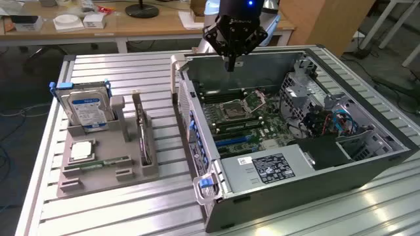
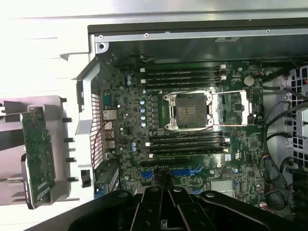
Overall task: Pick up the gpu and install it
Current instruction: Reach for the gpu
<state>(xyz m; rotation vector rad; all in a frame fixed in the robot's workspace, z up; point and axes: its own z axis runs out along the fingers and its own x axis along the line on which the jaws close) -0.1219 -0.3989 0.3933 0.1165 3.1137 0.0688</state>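
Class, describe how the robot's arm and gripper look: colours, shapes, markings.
The gripper is black, built of angular linked bars with round pivot joints. Faint pale lettering crosses its body. A small blue light glows on the arm above it.

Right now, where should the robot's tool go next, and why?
Probably sideways toward the exterior view's left, to a spot above the thin dark circuit card, which stands on edge in the grey holder tray. The black tool hangs shut and empty over the open computer case, and the card is not yet picked up.
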